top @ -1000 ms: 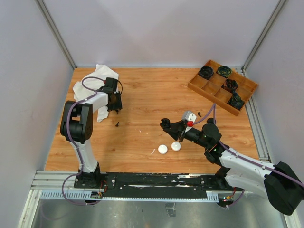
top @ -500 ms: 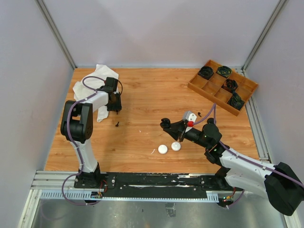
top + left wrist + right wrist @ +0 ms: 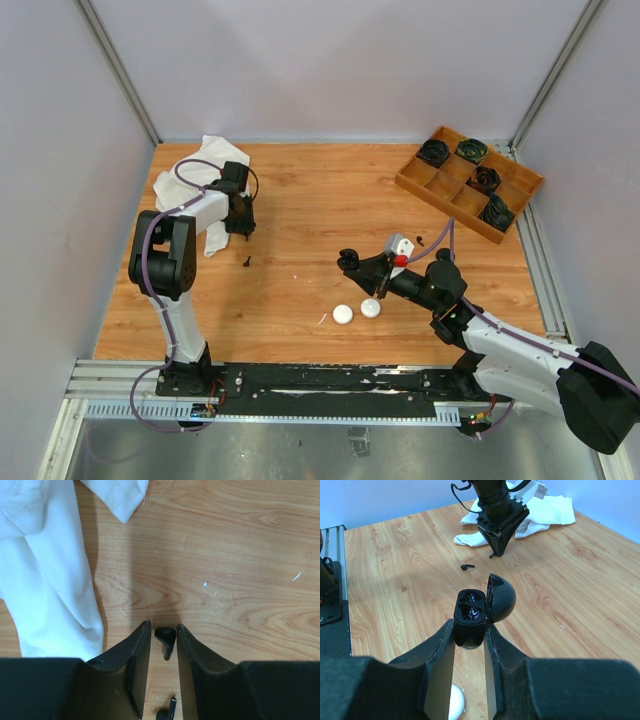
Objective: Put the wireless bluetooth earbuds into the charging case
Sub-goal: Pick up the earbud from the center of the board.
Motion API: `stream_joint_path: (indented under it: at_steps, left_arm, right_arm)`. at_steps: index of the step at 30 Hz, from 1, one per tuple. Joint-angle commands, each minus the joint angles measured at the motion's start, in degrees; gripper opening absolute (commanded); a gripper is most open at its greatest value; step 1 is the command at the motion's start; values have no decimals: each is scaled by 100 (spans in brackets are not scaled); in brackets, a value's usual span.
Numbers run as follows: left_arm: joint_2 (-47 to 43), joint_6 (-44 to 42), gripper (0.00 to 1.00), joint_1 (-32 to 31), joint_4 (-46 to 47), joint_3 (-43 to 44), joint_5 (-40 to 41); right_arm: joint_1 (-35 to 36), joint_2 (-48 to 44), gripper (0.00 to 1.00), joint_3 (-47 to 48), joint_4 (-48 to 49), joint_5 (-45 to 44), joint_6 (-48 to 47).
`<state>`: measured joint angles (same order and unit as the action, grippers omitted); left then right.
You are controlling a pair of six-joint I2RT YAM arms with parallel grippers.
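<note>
Case (image 3: 470,617), lid open and wells empty, sits clamped in right jaws.

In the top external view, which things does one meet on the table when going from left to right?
White cloth → left pincer closing on a black earbud → loose black earbud → white round case → second white round case → wooden tray with dark cases.

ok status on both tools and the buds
Left tool closing on a black earbud. Right tool gripping open black case, sockets empty. Second earbud loose.
</note>
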<state>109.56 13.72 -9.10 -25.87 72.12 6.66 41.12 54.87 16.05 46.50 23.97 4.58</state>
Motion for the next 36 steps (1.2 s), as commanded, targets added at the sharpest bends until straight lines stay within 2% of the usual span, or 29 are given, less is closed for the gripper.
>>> stream_joint_path:
  at_steps: [1, 12, 20, 36]
  left_arm:
    - [263, -61, 33, 23, -301, -22, -148]
    - [241, -30, 24, -22, -296, -132, -299]
    - [-388, 256, 19, -282, 252, -652, -262]
    - [-2397, 1000, 16, -1752, 1506, -1658, 313]
  right_arm:
    - [-30, -82, 3, 3, 140, 63, -45]
    - [-30, -113, 2, 29, 70, 39, -54]
    - [-21, -59, 2, 30, 76, -5, -101]
    - [-28, 319, 1, -169, 852, -305, -284]
